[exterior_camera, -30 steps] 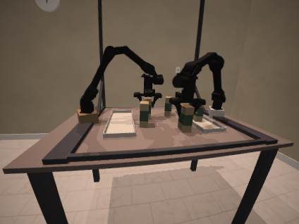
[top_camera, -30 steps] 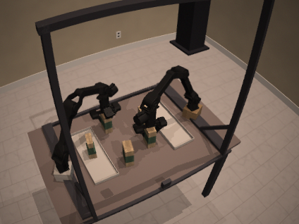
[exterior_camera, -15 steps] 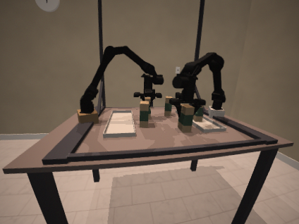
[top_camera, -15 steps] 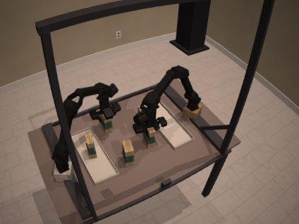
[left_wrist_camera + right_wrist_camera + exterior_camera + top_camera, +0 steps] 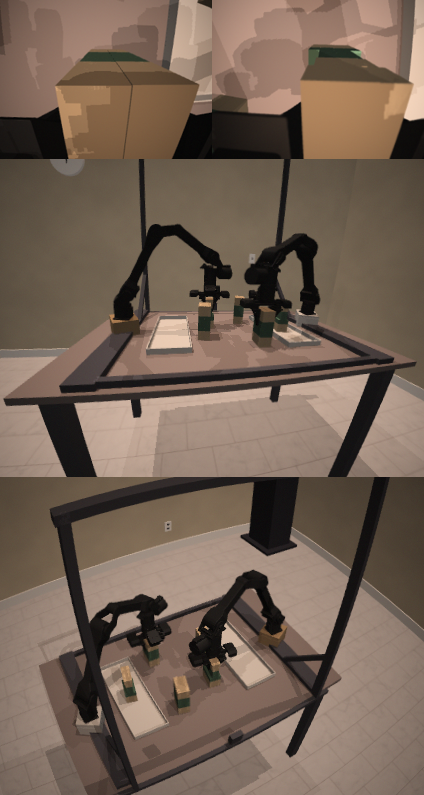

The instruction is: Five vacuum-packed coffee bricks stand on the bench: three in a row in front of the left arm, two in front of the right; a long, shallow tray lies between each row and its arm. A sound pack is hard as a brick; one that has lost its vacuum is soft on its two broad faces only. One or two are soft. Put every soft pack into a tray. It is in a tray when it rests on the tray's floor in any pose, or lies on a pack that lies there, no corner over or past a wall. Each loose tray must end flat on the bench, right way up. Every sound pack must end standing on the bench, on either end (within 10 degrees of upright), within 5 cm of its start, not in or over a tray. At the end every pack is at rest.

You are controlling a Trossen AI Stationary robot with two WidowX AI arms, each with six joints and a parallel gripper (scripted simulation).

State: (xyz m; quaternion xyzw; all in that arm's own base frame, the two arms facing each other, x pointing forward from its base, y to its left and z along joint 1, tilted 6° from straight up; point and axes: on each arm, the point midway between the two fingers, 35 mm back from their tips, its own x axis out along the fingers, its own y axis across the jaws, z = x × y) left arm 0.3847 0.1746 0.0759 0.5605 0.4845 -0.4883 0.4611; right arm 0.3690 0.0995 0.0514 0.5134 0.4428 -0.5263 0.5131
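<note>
The coffee packs are tan with a green band. My left gripper point(image 5: 150, 639) is shut on the far pack of its row point(image 5: 152, 654), which stands on the bench. That pack fills the left wrist view point(image 5: 124, 106). My right gripper point(image 5: 212, 653) is shut on a standing pack point(image 5: 214, 672), which looms large in the right wrist view point(image 5: 351, 113). Another pack point(image 5: 182, 693) stands free on the bench. One pack point(image 5: 129, 682) stands in the left tray point(image 5: 136, 702). The fifth pack point(image 5: 205, 321) stands beside the right tray point(image 5: 247, 662).
A dark frame with posts point(image 5: 82, 642) point(image 5: 345, 622) spans the bench. A low dark rail point(image 5: 225, 374) runs along the bench edges. The right tray holds nothing. The arm bases point(image 5: 90, 719) point(image 5: 272, 634) stand at the outer ends.
</note>
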